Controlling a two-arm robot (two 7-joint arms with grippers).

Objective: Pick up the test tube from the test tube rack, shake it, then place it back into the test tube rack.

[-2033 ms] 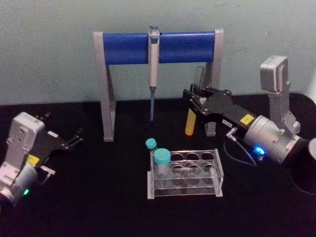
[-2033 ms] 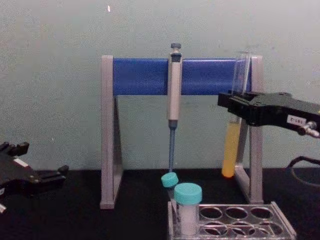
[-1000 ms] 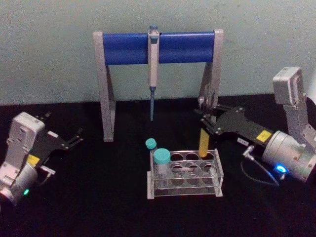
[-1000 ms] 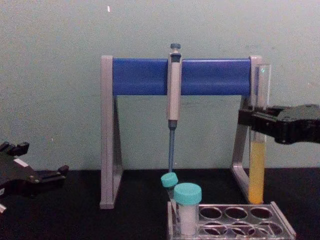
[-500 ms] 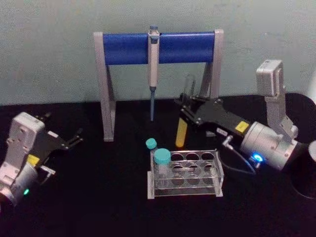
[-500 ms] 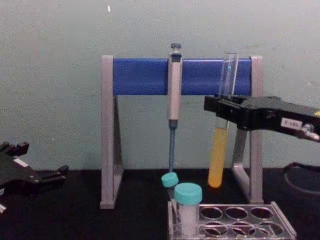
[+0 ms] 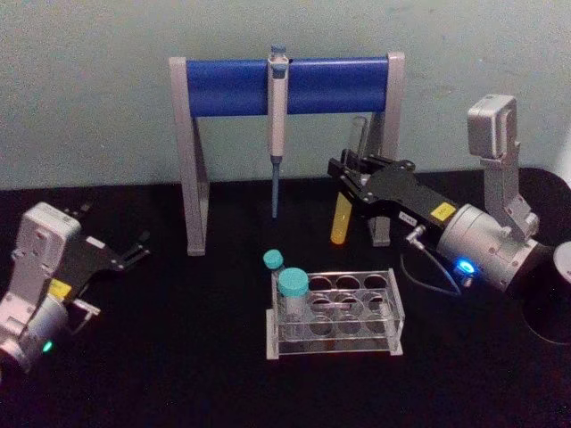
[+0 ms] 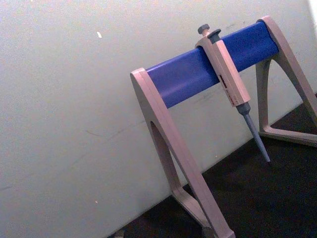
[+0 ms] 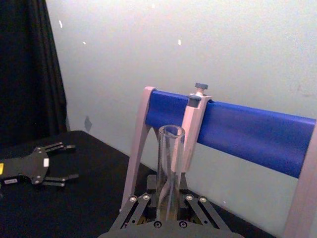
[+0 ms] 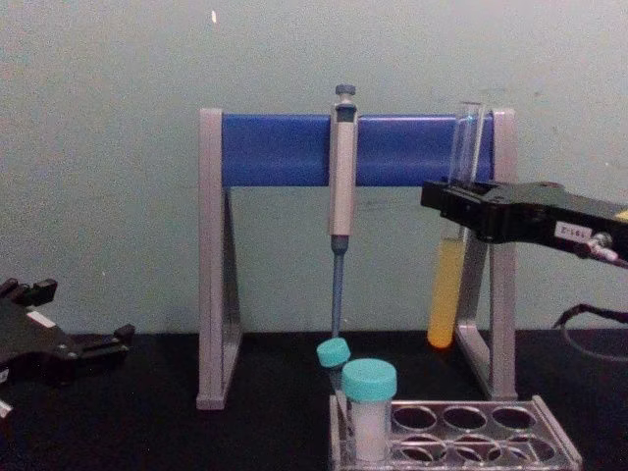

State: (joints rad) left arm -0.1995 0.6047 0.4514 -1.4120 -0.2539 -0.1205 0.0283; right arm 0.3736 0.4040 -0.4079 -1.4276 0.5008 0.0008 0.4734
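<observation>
right gripper (image 7: pixel 346 171): raised off the table (image 7: pixel 178 357) on the right side, jaws clamped on the test tube (image 10: pixel 445 289) around its clear glass, above the liquid.
test tube: in the air, mouth up and leaning a little, yellow liquid filling its lower part. Its rounded bottom hangs clear of the table, behind and above the test tube rack (image 7: pixel 393 314), and sits in none of the holes. From the chest view it is in front of the right leg of the pipette stand (image 7: pixel 230 87).
test tube rack: flat on the table near the middle, its open holes facing up, with one of the teal-capped tubes (image 7: pixel 293 284) in its front left corner and a second one just behind.
left gripper (image 7: pixel 134 250): parked low at the left, well apart from the rack, fingers spread and holding nothing.
pipette (image 7: pixel 277 116): hanging from the stand's blue bar, tip down, to the left of the held tube.
</observation>
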